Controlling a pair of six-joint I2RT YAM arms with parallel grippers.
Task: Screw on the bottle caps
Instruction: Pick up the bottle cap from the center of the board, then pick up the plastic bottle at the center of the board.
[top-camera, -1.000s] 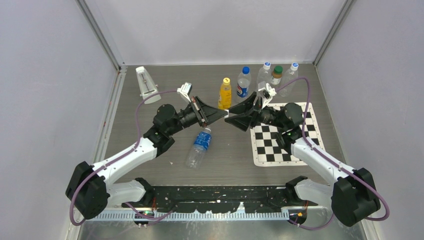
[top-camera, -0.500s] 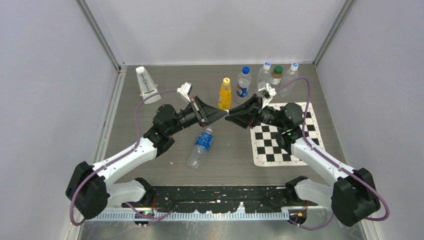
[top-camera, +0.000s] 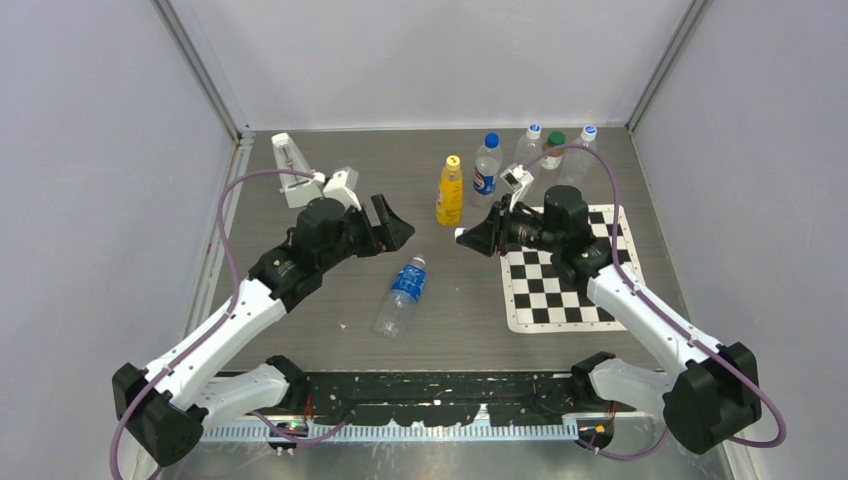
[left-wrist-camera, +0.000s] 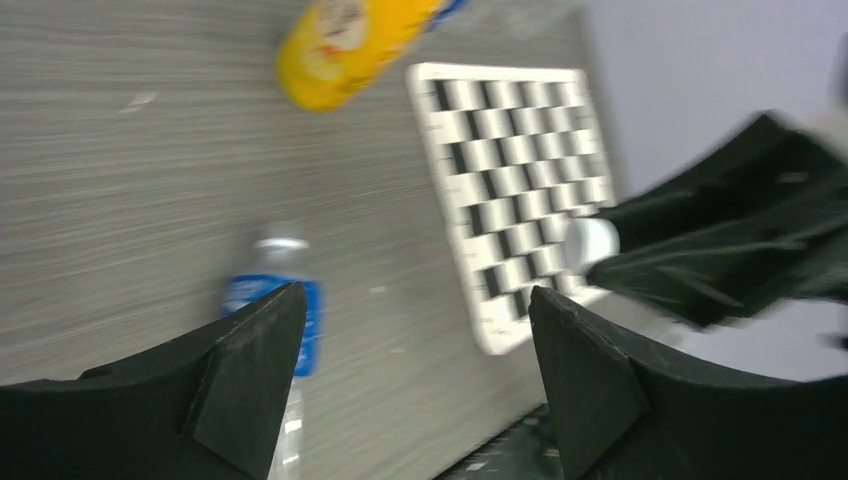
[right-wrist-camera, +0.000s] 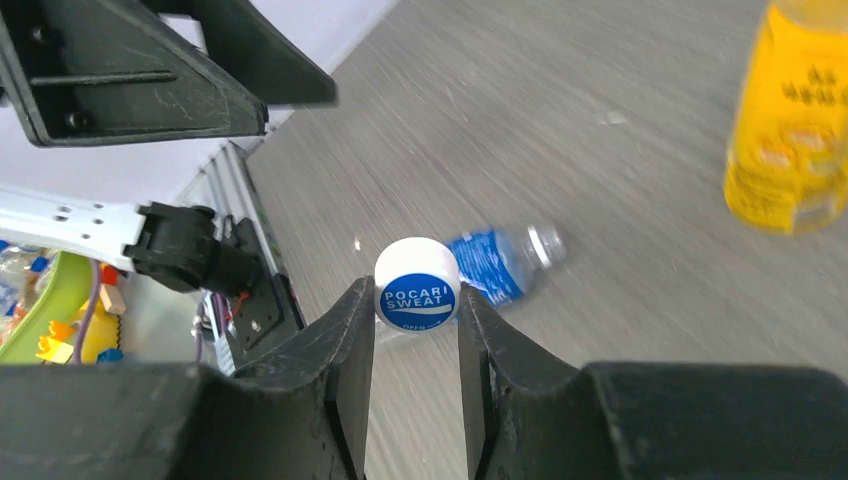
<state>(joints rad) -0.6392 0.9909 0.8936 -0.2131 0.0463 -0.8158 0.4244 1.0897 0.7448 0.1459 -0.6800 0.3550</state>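
White cap clamped in the right gripper, left gripper spread wide

White cap (right-wrist-camera: 417, 283), printed with a blue "POCARI SWEAT" label, is pinched between the 2 fingertips of the right gripper (right-wrist-camera: 415, 305), which grips it by its sides. It hangs in the air, clear of the table (top-camera: 330, 300). In the top view this gripper points toward the left gripper (top-camera: 393, 228), with the cap at its very tip.

The left gripper stands apart from the cap, jaws spread wide with nothing between them. In its wrist view the cap shows near the right side, outside the gap between its fingers.

Lower down, between the 2 grippers, 1 clear bottle (top-camera: 398, 297) with a blue label lies on its side on the table, neck toward the far wall.

Beyond the gap a yellow bottle (top-camera: 450, 195) stands upright with its yellow cap (top-camera: 453, 160) on top. Just beside it an upright bottle (top-camera: 487, 172) carries a blue cap (top-camera: 490, 139). A checkerboard mat (top-camera: 565, 290) lies flat under the right arm.
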